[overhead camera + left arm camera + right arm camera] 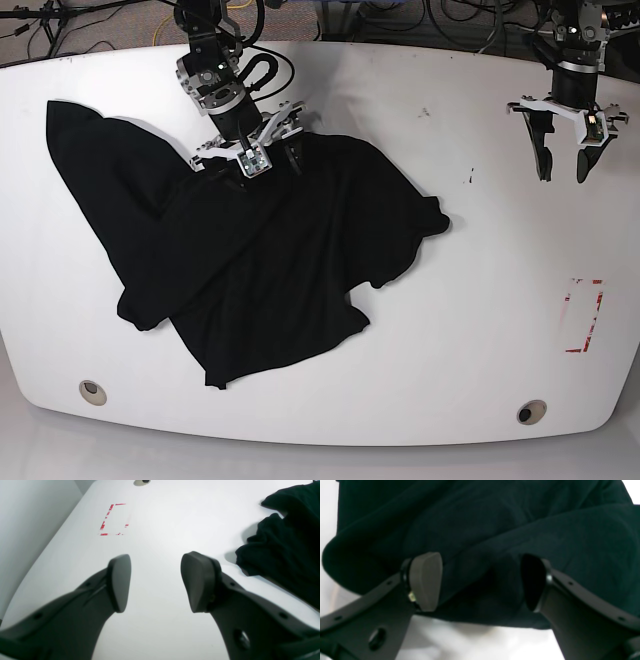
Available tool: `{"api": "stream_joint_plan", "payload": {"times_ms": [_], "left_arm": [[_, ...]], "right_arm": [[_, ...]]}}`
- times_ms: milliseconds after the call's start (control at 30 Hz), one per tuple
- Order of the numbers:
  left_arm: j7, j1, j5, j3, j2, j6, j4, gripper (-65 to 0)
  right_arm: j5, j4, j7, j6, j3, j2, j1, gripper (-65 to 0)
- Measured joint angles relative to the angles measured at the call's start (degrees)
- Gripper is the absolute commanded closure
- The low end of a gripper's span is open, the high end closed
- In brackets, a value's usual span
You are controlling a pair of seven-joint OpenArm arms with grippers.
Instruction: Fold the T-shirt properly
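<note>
The black T-shirt (280,260) lies crumpled and spread across the left and middle of the white table (480,250). My right gripper (255,158) stands over its far edge. In the right wrist view that gripper (480,582) is open, with a raised fold of the T-shirt (495,517) between and behind its fingers. My left gripper (562,165) hangs open over bare table at the far right, well away from the cloth. The left wrist view shows it (156,582) with nothing between its fingers and the T-shirt (287,545) off to the right.
A rectangle of red tape marks (585,315) sits near the table's right edge, seen also as red tape marks (113,520) ahead of the left gripper. Two round holes (92,391) (531,411) lie near the front edge. Cables run behind the table.
</note>
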Motion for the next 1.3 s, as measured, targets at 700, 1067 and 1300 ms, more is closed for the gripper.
{"api": "stream_joint_plan", "payload": {"times_ms": [700,1067,1300], "left_arm": [[0.02,-0.09,0.02,0.02,-0.63,0.11,-1.09,-33.4],[0.00,-0.37,0.07,0.13,-0.74,0.20,-1.07,-33.3],[-0.04,-0.52,0.15,0.13,-0.76,0.20,-0.87,-33.4]], "right_arm": [[0.07,-0.92,-0.59,-0.15,-1.42,2.78,1.18,-47.4],[0.09,-0.68,-0.96,0.02,-1.77,1.49,1.62,-34.2],[0.04,-1.51,-0.92,-0.15,-1.77,1.75,3.58,-28.1]]}}
